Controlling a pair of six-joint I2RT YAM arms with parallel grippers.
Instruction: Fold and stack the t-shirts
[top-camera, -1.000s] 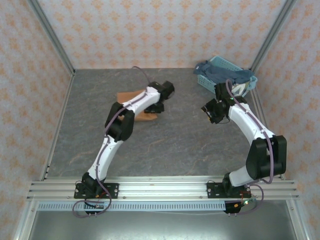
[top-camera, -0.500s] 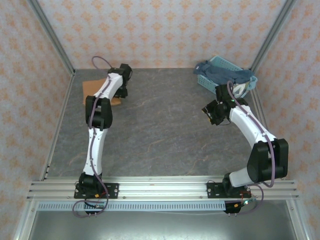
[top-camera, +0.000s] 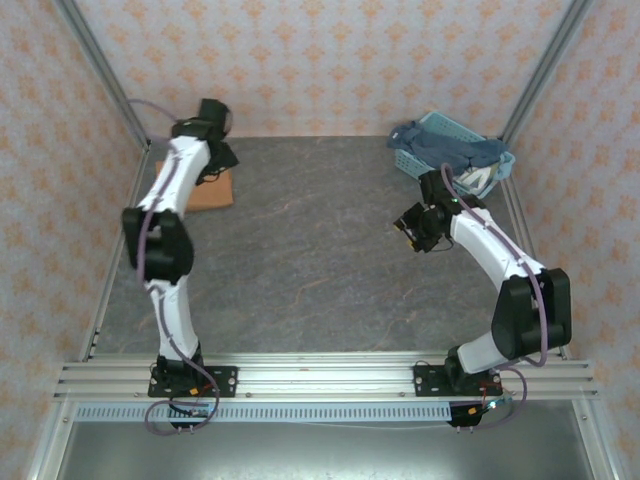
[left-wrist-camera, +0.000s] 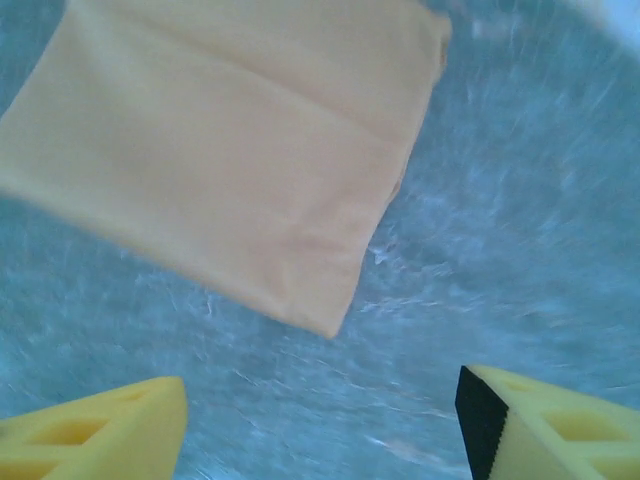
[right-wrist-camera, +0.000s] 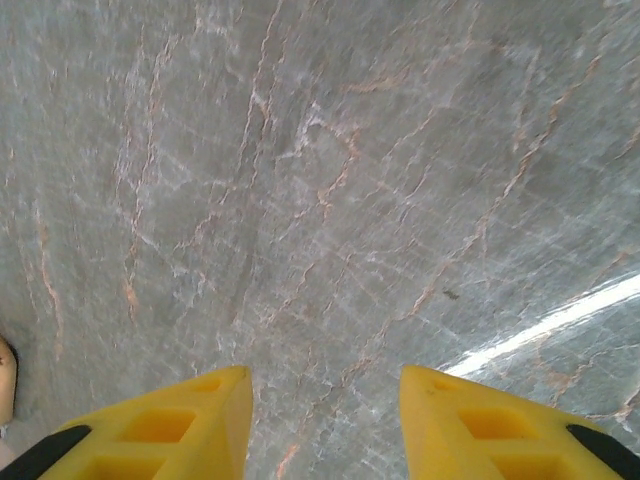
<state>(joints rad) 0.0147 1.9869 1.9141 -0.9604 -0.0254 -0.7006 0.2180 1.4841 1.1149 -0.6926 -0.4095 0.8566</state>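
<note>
- Top external view showed an orange-brown t-shirt folded into a flat rectangle at the far left of the grey marbled table, close to the left wall.
- From the left wrist camera, that orange-brown t-shirt appeared as a smooth, pale orange slab of cloth. It had a faint crease running across it, straight folded edges and one corner pointing toward the camera. No chest print showed on the upward face.
- The left end effector hung over the far right corner of the folded shirt. In its own camera the left end effector had its yellow fingers spread wide with nothing between them, clear of the cloth and blurred bare table beneath.
- A light-blue lattice basket sat in the far right corner of the table. A crumpled dark blue t-shirt was draped over it, spilling across its rim, and a patch of white cloth showed at the basket's near right side.
- The right end effector was just in front of the basket. Its wrist view showed the right end effector with jaws parted, holding nothing, above veined bare table.
</note>
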